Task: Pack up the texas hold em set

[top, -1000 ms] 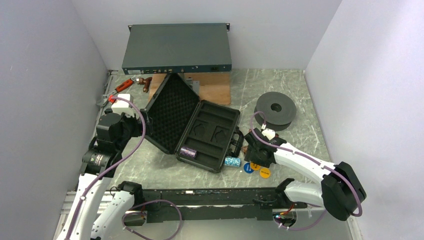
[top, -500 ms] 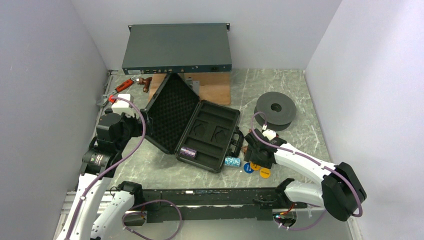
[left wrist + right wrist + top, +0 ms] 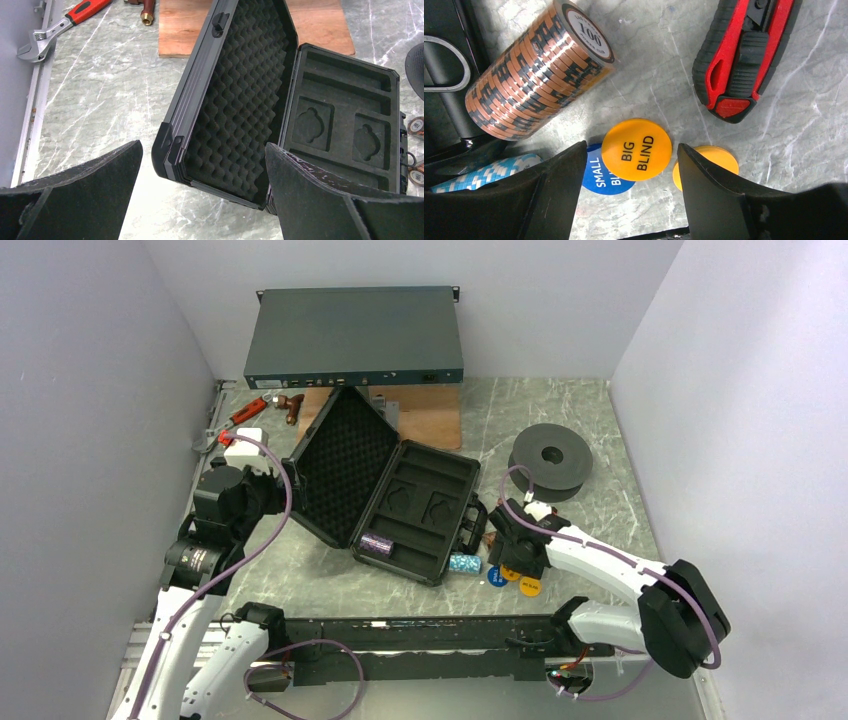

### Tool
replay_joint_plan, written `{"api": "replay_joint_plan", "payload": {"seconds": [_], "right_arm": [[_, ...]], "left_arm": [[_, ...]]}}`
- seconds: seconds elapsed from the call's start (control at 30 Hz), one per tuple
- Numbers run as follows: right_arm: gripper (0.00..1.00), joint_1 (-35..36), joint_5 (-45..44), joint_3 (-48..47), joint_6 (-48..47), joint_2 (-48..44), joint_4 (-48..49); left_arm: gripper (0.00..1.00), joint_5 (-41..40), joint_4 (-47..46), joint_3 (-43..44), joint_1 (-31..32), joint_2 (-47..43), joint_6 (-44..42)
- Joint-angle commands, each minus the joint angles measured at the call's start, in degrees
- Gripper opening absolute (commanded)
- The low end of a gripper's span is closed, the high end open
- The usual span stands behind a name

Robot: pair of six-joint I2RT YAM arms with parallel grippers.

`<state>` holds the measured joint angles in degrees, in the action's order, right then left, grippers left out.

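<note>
The small black hard case with grey-black foam lining (image 3: 400, 510) lies open in the middle of the table, its lid standing up on the left side. A short purple chip roll (image 3: 376, 544) lies in the near slot of the base. A short teal chip roll (image 3: 464, 563) lies on the table, just beside the near right corner of the case.

The left arm rises from the near left, and its wrist is turned to the right, toward the lid. The left gripper (image 3: 202, 145) is just beside the left edge of the lid, with its fingers spread wide and nothing between them.

The right arm has its elbow at the near right, and the forearm stretches to the left, low over the table. The right gripper (image 3: 631, 147) points down, just right of the case handle. Its fingers stand apart and hold nothing. Below them lies the round orange disc marked BIG BLIND (image 3: 636, 149), overlapping the round blue disc (image 3: 604, 175); the round yellow disc (image 3: 716, 157) is just beside it. The short brown chip roll (image 3: 539, 70) lies on its side near them, and a red-black handled tool (image 3: 744, 55) is also near.
</note>
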<state>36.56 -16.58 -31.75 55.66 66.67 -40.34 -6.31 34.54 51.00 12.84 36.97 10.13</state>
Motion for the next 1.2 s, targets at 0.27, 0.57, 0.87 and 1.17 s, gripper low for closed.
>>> {"api": "replay_joint_plan", "payload": {"seconds": [0.27,0.57,0.87,1.17], "right_arm": [[0.62,-0.2,-0.5,0.2,-0.4,1.7,1.5],[0.55,-0.2,-0.5,0.0,-0.6,2.1,1.8],[0.51,-0.2,-0.3,-0.4,-1.1,1.6,1.5],[0.49,-0.1,0.1,-2.7,-4.2,-0.9,0.3]], "left_arm": [[1.0,-0.7,-1.5,0.8,0.3,-0.5,-0.4],[1.0,-0.8,-1.5,0.8,0.4,-0.6,-0.4],[1.0,-0.9,-1.5,0.8,0.4,-0.7,-0.4],[1.0,-1.0,-1.6,0.8,0.4,-0.7,-0.5]]}}
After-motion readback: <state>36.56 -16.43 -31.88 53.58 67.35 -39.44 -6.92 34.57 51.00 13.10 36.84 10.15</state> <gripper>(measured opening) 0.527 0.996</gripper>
